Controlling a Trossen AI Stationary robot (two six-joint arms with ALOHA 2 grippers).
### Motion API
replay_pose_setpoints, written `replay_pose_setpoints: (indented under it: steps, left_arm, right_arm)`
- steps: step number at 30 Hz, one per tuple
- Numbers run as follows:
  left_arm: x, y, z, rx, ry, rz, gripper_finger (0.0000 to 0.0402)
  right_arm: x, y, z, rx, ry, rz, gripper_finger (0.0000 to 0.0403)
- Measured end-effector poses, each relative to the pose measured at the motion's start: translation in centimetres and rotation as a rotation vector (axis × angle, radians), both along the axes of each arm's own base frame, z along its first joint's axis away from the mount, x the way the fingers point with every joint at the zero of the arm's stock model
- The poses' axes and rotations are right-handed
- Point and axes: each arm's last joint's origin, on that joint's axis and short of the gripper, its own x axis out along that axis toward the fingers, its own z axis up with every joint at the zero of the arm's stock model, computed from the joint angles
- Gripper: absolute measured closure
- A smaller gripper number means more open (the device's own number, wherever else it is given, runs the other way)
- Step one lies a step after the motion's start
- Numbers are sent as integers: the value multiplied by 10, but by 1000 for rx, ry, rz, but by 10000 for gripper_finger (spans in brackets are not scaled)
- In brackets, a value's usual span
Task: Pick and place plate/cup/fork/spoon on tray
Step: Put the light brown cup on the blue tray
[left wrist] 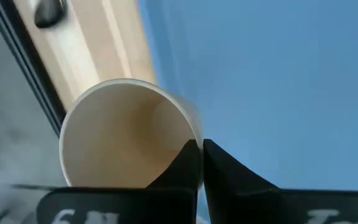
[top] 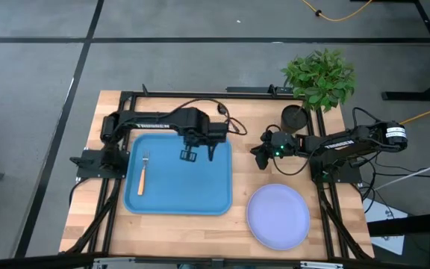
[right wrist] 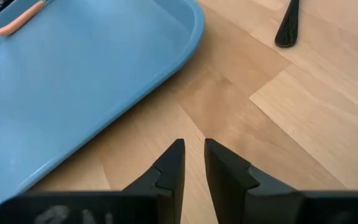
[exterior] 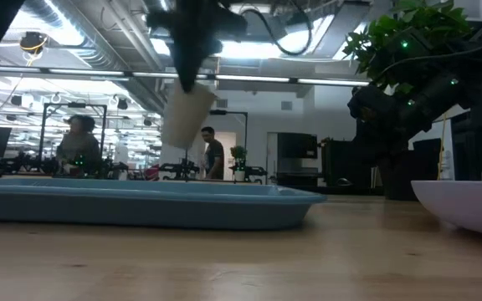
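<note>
The left arm reaches over the tray point(top: 178, 200), its left gripper point(left wrist: 201, 163) pinching the cup's point(exterior: 186, 115) rim and holding it tilted in the air near the tray's far edge. The right gripper point(right wrist: 193, 163), fingers nearly pressed together, hangs over bare wood between the tray and the counter's right edge. The spoon point(right wrist: 288, 25) shows only in the two wrist views; the fork point(top: 142, 173) lies on the tray, and the plate point(top: 278, 217) sits near the front right corner.

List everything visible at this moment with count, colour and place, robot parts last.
tray: 1, bright blue, left half of the table
fork: 1, orange handle, on the tray's left side
cup: 1, tan, held above the tray
plate: 1, pale lavender, on the table right of the tray
spoon: 1, dark, on the wood beyond the tray
plant: 1, green, black pot, far right corner
people: 2, in the room behind
left gripper: pinching the cup's rim over the tray
right gripper: nearly closed, empty, over bare wood right of the tray
</note>
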Motion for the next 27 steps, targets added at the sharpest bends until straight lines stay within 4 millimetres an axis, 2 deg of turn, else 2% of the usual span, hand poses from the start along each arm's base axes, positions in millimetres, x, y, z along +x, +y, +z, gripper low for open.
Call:
replay_pose_setpoints:
  steps: [5, 9, 12, 20, 23, 27]
  left_arm:
    - [-34, -10, 21, -21, -31, 69, 401]
    - [-66, -13, 26, -26, -162, 134, 401]
    - [-90, -13, 15, -32, -255, 196, 401]
    - [-140, -15, -43, -48, -296, 369, 401]
    - [-145, -15, -56, -55, -290, 417, 401]
    - [-147, -18, -61, -59, -289, 410, 401]
  right_arm:
    - [0, 0, 0, 1, 2, 0, 336]
    - [0, 0, 0, -2, 1, -3, 336]
    - [0, 0, 0, -3, 0, -5, 336]
    - [0, 0, 0, 3, -5, -11, 336]
    - [0, 0, 0, 15, -9, -21, 336]
    - [0, 0, 1, 15, -11, -21, 336]
